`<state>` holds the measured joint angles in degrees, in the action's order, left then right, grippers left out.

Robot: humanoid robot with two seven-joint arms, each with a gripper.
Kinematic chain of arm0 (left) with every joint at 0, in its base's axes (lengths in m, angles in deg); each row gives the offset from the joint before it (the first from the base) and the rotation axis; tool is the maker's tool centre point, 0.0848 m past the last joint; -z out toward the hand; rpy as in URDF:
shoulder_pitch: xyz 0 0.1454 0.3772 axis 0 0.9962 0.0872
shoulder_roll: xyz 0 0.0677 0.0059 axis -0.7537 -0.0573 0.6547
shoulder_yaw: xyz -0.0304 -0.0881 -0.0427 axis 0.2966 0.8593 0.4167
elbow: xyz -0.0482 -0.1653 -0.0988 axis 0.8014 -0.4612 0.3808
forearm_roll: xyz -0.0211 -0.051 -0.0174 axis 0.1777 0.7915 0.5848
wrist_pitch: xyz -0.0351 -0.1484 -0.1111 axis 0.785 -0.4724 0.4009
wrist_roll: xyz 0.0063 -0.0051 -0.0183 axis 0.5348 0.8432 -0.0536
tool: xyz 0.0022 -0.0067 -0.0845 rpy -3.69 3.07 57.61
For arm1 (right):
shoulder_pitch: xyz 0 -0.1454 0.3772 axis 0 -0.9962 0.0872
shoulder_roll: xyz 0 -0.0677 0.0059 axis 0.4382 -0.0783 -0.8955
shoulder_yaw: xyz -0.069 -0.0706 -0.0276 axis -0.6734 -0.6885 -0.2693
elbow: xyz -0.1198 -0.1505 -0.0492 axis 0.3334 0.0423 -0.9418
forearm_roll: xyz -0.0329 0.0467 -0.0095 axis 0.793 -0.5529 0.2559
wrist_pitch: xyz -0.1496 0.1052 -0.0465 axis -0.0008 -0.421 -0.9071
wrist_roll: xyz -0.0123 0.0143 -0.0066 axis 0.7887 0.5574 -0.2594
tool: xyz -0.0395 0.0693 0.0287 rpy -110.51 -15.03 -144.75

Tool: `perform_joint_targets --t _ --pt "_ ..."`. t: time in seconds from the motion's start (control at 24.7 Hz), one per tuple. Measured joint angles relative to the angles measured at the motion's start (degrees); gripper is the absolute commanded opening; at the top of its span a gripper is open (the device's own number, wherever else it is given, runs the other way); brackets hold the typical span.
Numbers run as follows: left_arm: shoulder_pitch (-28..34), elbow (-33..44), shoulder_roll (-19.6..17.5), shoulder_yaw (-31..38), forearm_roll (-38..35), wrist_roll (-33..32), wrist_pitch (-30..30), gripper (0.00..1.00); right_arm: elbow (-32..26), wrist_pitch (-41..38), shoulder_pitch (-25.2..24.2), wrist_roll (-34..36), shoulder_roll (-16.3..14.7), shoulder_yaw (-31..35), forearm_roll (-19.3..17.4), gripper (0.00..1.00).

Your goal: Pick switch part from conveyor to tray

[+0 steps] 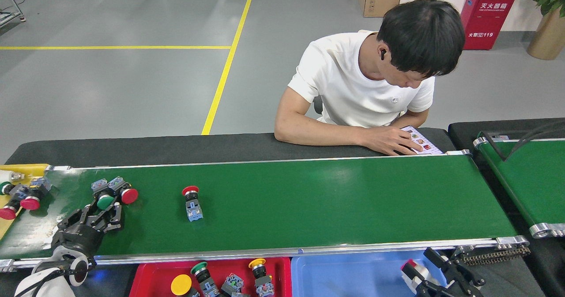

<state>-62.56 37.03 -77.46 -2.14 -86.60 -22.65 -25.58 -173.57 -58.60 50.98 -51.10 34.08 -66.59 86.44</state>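
Note:
The green conveyor (309,208) spans the view. A red-capped switch part (192,202) lies alone on it, left of centre. Further left lie a green-capped switch part (104,200) and a red-capped one (126,193), touching each other. My left gripper (105,213) is open, its fingertips right at the green cap. The red tray (150,275) below the belt's near rail holds several switch parts. At the bottom right, over a blue tray (344,275), my right gripper (426,272) is open beside a white part (412,272), largely cut off by the frame edge.
More switch parts (22,197) sit at the belt's left end beside a yellow tray (26,169). A person (353,89) leans on the far side with a hand on a tablet (419,140). A second green belt (529,178) runs at the right.

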Motion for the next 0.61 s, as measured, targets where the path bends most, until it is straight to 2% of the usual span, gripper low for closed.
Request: perform_joint_targets --t 0.16,0.24,0.4,0.49,0.61 --pt "0.46 1.58 0.84 0.0 0.47 0.68 0.15 0.01 -0.38 1.13 5.48 -4.34 4.52 0.02 0.66 0.97" --pt "3.2 6.35 1.15 0.03 1.78 0.93 0.44 0.01 -0.41 6.33 7.27 -5.42 6.25 0.0 3.98 0.96" --pt "16.99 24.82 1.33 -0.17 6.41 1.09 2.25 0.02 -0.33 20.21 11.48 -5.98 9.46 -2.33 15.38 0.96" --pt "24.63 35.27 1.39 -0.19 7.68 1.16 4.61 0.03 -0.37 25.69 11.91 -5.96 9.93 -3.04 17.96 0.96" --pt "33.38 47.34 3.27 -1.75 8.12 1.95 10.19 0.04 -1.86 28.87 10.74 -1.63 9.92 -3.05 19.73 0.94"
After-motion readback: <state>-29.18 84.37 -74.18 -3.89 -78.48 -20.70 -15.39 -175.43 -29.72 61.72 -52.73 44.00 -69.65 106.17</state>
